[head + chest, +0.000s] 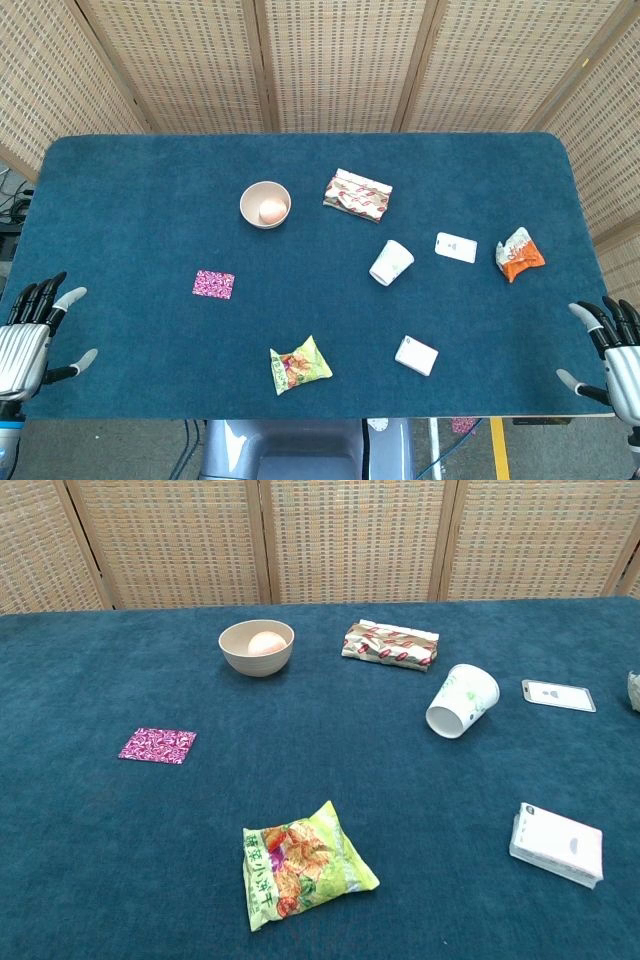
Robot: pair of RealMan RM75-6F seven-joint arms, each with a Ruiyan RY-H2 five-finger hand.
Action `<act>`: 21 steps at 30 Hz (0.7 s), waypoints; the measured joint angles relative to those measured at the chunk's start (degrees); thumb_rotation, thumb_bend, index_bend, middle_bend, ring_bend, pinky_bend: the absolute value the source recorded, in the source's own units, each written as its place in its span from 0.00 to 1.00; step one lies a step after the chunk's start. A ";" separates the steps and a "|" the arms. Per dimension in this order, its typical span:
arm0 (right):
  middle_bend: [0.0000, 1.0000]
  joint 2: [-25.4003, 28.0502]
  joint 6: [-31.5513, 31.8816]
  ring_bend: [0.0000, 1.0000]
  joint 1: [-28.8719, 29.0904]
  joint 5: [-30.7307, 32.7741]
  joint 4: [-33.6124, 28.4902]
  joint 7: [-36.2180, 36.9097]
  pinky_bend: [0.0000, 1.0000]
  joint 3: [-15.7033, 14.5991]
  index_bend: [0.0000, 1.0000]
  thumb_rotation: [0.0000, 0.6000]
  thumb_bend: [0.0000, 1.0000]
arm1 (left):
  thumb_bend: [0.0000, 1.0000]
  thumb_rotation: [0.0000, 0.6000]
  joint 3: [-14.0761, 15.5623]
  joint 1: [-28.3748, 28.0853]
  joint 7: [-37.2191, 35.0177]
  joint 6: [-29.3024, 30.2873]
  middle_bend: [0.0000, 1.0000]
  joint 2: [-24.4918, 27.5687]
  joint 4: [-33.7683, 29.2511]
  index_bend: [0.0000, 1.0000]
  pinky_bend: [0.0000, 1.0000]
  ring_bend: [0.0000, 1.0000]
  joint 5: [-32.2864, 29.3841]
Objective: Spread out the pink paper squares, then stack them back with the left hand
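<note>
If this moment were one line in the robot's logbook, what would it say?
pink paper squares: stacked, untouched | left robot hand: open, table edge | right robot hand: open, table edge

Small pink patterned paper squares (213,284) (158,746), lying flat in one neat stack, left-centre of frame.
</note>
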 measured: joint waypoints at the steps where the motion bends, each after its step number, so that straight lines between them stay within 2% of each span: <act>1: 0.19 0.00 -0.02 0.00 0.01 0.01 0.03 0.02 0.00 0.00 0.16 1.00 0.13 | 0.22 0.93 0.02 -0.05 0.04 -0.04 0.00 0.00 -0.01 0.16 0.00 0.00 0.12; 21: 0.19 0.11 1.14 0.00 -0.83 0.14 0.33 0.53 0.00 -0.05 0.16 1.00 0.13 | 0.22 0.93 0.06 -1.44 0.82 -1.16 0.00 0.04 -0.68 0.16 0.00 0.00 2.32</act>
